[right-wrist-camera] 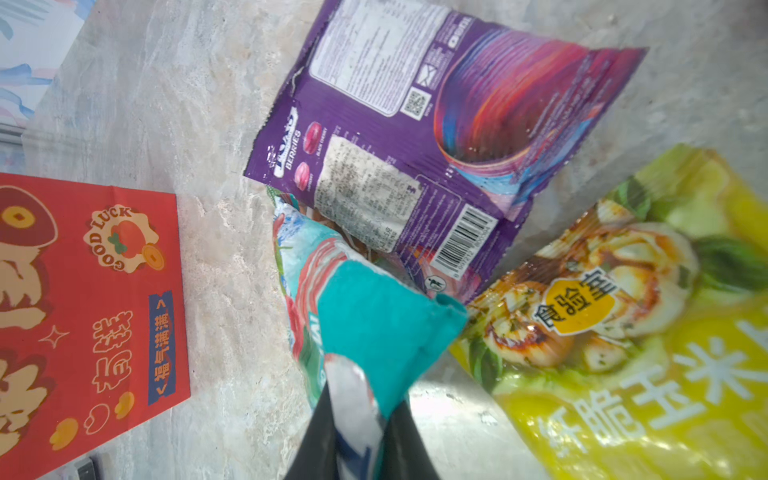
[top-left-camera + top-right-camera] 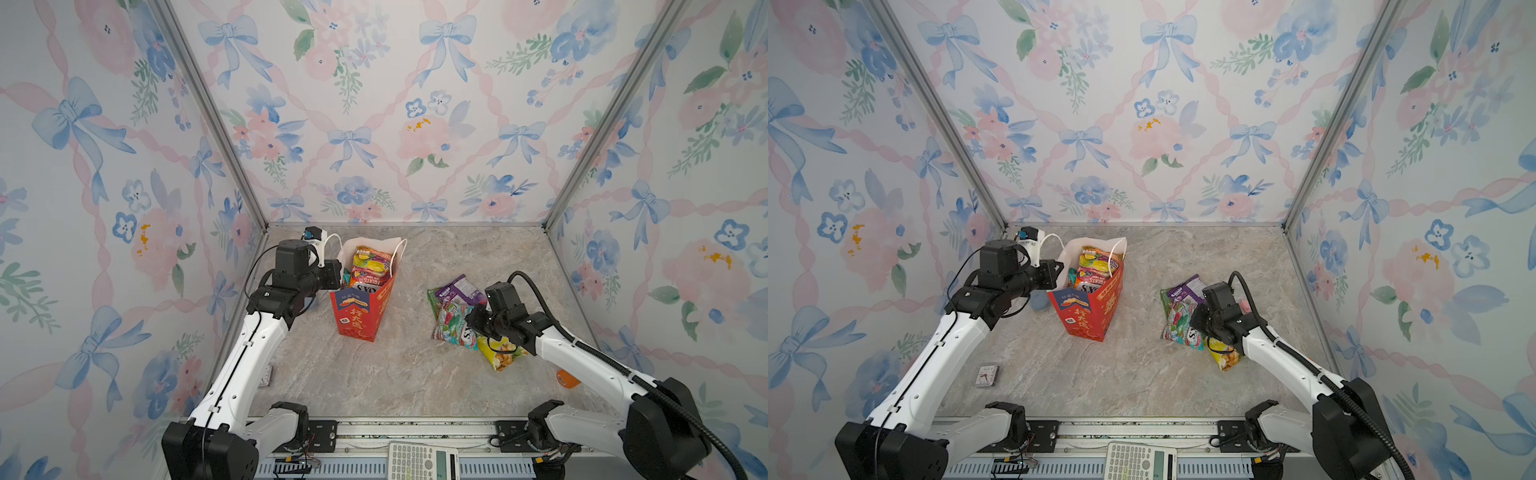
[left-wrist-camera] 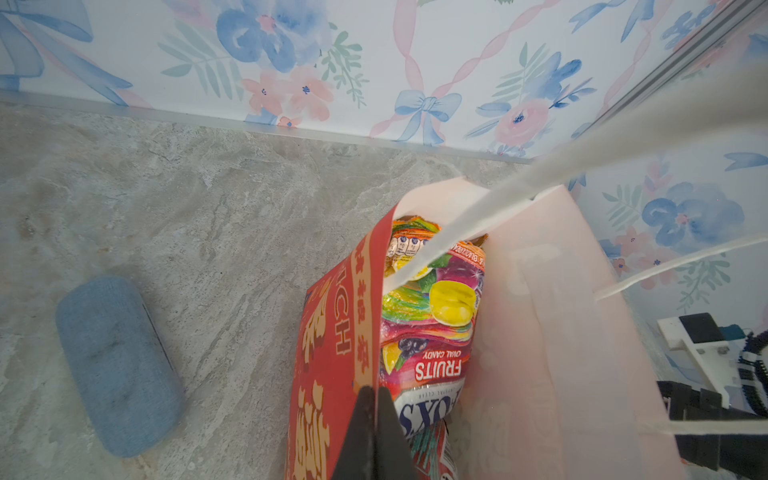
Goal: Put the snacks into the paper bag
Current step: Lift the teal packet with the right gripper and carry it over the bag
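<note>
- The right end effector (image 1: pixel 359 415) is closed on an edge of the teal glossy plastic packet (image 1: pixel 374 320), which lies on the grey marbled counter (image 2: pixel 395 374). The bite appears shallow, so the slick film may slip out on lifting.
- The purple glossy plastic packet (image 1: pixel 415 124) lies partly under the teal one, and the yellow-green glossy plastic packet (image 1: pixel 623 332) lies just beside it. Either may be dragged along.
- The left end effector (image 3: pixel 371 411) is clamped on a wall of the upright red paper gift bag (image 3: pixel 328 374), well apart from the pile.
- The bag holds packets (image 3: pixel 432 324) nearly to the rim. An incoming packet may snag the white rope handle (image 3: pixel 540 178) or perch on top.
</note>
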You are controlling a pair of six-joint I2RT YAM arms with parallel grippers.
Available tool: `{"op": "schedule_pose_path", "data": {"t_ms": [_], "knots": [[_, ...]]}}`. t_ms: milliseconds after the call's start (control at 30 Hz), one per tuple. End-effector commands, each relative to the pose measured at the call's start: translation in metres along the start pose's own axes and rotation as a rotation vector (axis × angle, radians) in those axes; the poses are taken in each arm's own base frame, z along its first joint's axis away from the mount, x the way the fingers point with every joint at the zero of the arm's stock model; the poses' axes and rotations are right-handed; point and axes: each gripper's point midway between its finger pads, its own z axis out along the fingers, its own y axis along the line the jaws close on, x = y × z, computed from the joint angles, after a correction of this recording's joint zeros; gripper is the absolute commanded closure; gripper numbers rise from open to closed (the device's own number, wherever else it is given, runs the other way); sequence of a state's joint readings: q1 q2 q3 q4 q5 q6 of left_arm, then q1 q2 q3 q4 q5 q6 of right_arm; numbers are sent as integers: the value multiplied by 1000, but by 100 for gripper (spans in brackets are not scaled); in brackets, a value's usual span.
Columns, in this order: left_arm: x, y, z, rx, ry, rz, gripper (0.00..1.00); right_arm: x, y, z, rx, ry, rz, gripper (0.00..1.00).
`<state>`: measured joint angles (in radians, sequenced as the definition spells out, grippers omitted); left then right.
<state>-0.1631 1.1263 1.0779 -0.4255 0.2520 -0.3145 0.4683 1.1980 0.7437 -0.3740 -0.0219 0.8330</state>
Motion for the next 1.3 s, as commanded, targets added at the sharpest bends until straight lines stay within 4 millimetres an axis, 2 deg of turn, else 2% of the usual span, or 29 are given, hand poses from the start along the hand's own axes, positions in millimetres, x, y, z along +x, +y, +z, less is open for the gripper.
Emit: {"op": "schedule_pose_path", "data": {"t_ms": [0,133,300,600,967,1267], "knots": [[-21,-10,-13,35,-82,30,100,-15,23,-23,-24,-32,-106,94],[-21,-10,-13,37,-82,31,100,-31,48,-45,-60,-61,-190,99],[-21,-11,-13,41,-81,29,100,-52,76,-70,-91,-97,-288,99],[-21,-13,-13,49,-81,27,100,-103,135,-110,-191,-242,-362,99],[-22,-14,-15,53,-86,28,100,-143,196,-131,-275,-329,-449,100],[-20,-14,-15,56,-82,28,100,-165,232,-140,-314,-366,-506,100]]}}
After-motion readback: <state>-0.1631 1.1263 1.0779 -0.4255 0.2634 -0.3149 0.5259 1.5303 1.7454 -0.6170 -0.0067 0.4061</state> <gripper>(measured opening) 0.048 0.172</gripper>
